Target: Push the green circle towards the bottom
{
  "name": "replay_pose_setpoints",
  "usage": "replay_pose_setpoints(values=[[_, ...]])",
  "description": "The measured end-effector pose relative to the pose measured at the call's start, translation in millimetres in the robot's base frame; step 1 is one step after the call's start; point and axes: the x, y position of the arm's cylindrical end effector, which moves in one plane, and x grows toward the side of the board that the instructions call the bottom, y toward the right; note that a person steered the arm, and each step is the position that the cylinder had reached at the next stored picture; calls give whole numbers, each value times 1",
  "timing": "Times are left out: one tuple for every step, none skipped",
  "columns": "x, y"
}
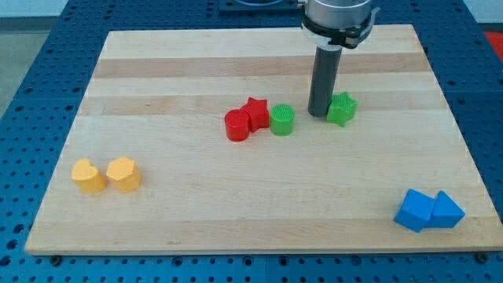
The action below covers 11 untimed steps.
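Note:
The green circle (282,119) stands on the wooden board near the middle, touching the red star (255,112) on its left. A red circle (236,126) sits against the red star's lower left. My tip (318,115) rests on the board to the right of the green circle, a small gap apart, and right beside the green star (342,109), which is on its right.
A yellow heart (88,176) and a yellow hexagon (124,174) sit side by side at the lower left. Two blue blocks (414,210) (446,211) touch each other at the lower right corner. The board's edge (259,251) runs along the view's bottom.

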Motion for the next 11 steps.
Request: replay_pose_setpoints(values=[[-10,20],[-33,61],[-33,56],[-20,-12],[19,-65],[64,-81],[81,-107],[83,-105],[83,-63],[101,-67],[129,-131]])
